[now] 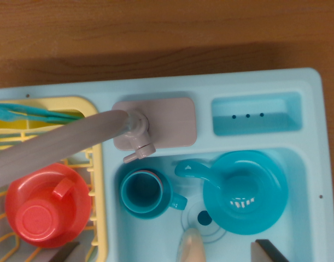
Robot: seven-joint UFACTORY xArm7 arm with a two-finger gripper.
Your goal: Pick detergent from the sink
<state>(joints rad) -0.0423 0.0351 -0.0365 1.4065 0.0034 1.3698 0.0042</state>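
Pale cream plastic detergent bottle [189,245] lies bottom centre in the light-blue plastic sink [309,180]; jaws apart; descend centred, avoiding the teal cup [145,192].

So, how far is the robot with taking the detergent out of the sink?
Nothing looks done yet. The pale rounded top at the bottom edge, probably the detergent bottle, sits in the sink near the drain, beside the teal cup and teal pot. In hand: the gripper hangs above it, dark jaws apart on either side, not closed. Left: lower, close, lift it out.
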